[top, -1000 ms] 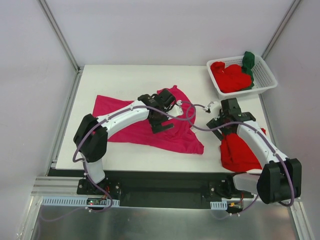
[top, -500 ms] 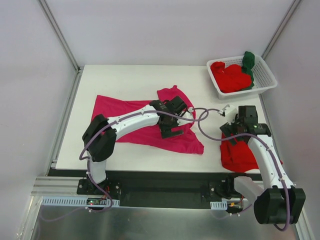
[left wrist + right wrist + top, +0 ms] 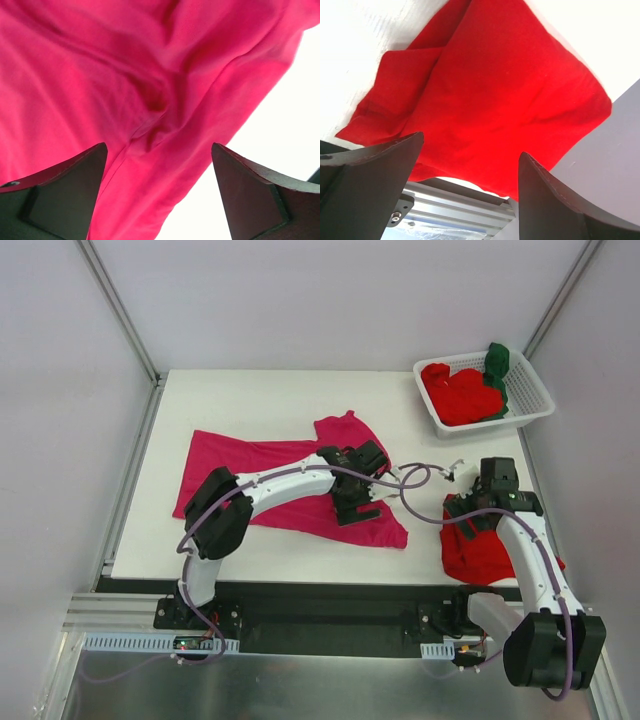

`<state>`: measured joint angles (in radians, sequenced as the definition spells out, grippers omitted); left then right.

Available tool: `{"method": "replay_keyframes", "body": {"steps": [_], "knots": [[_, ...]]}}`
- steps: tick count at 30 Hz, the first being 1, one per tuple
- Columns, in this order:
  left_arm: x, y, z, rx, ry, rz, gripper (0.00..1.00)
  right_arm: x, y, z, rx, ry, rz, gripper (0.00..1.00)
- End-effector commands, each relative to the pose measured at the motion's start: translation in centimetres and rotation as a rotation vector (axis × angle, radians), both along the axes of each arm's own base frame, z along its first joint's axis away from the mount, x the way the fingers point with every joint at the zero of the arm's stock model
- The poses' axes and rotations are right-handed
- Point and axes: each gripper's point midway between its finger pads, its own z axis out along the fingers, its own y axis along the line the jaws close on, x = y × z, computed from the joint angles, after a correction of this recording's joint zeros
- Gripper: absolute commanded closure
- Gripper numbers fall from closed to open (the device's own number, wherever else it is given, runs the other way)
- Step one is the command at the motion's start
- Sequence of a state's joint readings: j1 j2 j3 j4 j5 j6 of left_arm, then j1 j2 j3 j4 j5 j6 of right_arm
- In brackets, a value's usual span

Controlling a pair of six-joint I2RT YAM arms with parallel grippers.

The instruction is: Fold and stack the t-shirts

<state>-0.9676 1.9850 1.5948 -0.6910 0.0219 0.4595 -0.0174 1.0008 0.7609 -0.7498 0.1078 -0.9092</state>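
The left end effector (image 3: 160,200) stands with its two fingers wide apart and nothing is held between them. It points down at the magenta-pink t-shirt (image 3: 150,75), close above the cloth, near the right border of this shirt where the white tabletop (image 3: 280,400) begins. The cloth under it has soft wrinkles and one deeper fold that runs toward the gap between the fingers. I cannot tell if the fingertips touch the cloth.

The right end effector (image 3: 470,190) is also apart and holds nothing. Below it lies a bright red t-shirt (image 3: 495,90) in a compact, roughly folded shape, with one smaller flap to the side.

In the top view, the magenta-pink t-shirt is spread in the middle of the tabletop, mostly flat but with uneven edges, and the left arm reaches across it from the near left corner. The red t-shirt is at the near right corner, and it seems to pass a little over the near edge of the tabletop. These two shirts are well apart.

At the far right corner stands a white basket (image 3: 530,390). It holds more red t-shirts (image 3: 462,395), bunched together, and a dark green t-shirt (image 3: 497,362) that rises over its far rim.
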Motion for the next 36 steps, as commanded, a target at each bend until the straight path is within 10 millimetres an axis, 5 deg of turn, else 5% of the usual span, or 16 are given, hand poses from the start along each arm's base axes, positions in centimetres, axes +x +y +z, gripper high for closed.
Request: {"method": "replay_keyframes", "body": {"steps": [1,7,10,13,22,36], "knots": [[-2.7,-1.7,-0.7,-0.049,0.131,-0.088,0.16,-0.1,1.0,0.4,0.064,-0.023,-0.012,0.17],[-2.6,-1.7,-1.7,-0.045,0.135,-0.103,0.30,-1.2,1.3,0.6,0.081,-0.019,-0.009,0.17],[-1.6,-1.3,-2.4,-0.005,0.085,-0.097,0.47,-1.6,1.4,0.4,0.091,-0.014,-0.021,0.17],[0.0,-0.7,-3.3,0.039,0.012,-0.085,0.41,-1.8,1.7,0.4,0.108,-0.009,-0.035,0.17],[1.6,0.3,-5.1,0.107,-0.042,-0.065,0.47,-2.2,2.0,0.5,0.129,-0.008,-0.040,0.16],[3.6,0.6,-3.5,0.105,-0.110,-0.031,0.50,-2.6,2.9,0.1,0.176,0.009,-0.037,0.16]]}}
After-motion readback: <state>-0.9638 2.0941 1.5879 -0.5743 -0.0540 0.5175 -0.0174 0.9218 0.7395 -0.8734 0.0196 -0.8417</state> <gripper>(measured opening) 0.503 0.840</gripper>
